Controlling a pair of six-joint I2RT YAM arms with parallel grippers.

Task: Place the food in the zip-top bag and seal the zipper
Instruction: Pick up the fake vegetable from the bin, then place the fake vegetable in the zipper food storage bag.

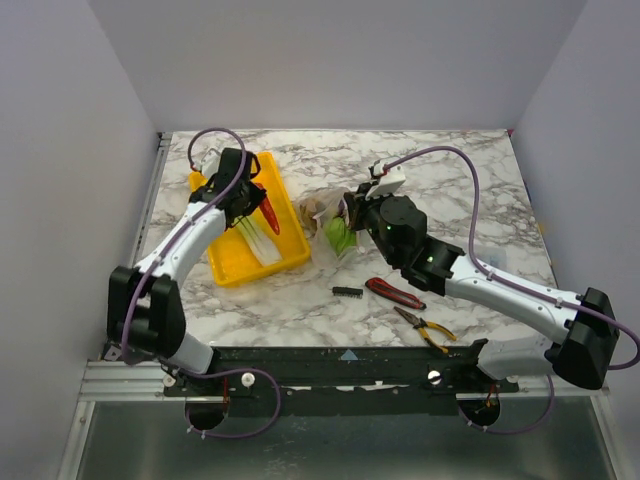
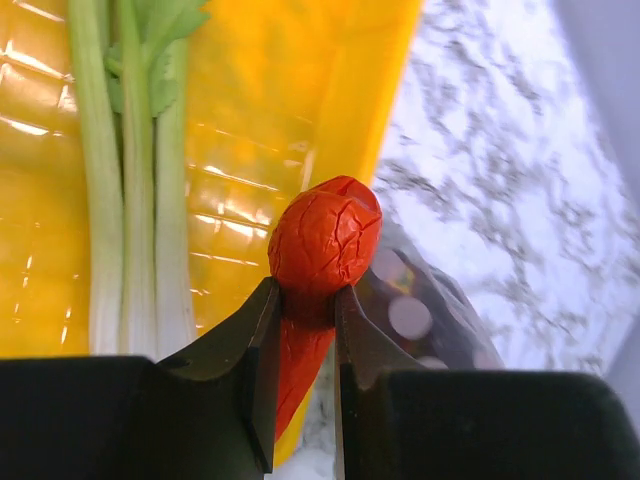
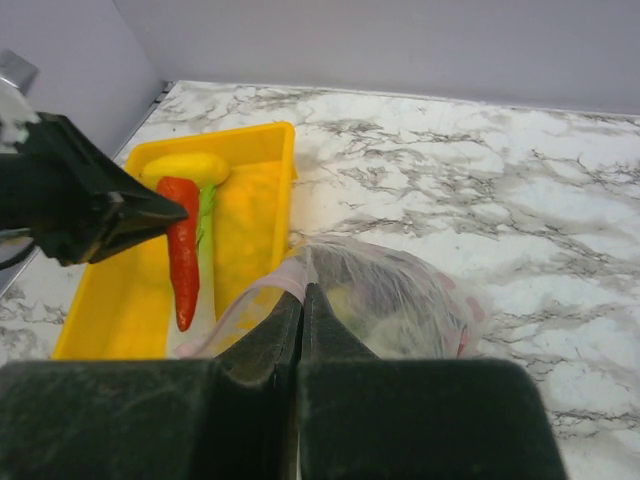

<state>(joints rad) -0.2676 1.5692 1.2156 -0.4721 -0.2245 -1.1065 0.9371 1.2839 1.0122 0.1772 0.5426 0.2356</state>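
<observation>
My left gripper (image 2: 305,300) is shut on a red chilli (image 2: 322,240) and holds it above the right side of the yellow tray (image 1: 230,265). The chilli hangs from the left gripper (image 3: 175,212) in the right wrist view (image 3: 183,262) and shows in the top view (image 1: 269,213). Green-white celery (image 2: 130,180) and a yellow piece (image 3: 185,165) lie in the tray. My right gripper (image 3: 302,295) is shut on the pinkish zipper edge (image 3: 275,280) of the clear zip-top bag (image 3: 400,295), right of the tray. The bag (image 1: 330,222) holds green and other food (image 1: 338,236).
A red tool (image 1: 394,293), yellow-handled pliers (image 1: 428,329) and a small black part (image 1: 347,291) lie on the marble table in front of the bag. Walls close in the back and both sides.
</observation>
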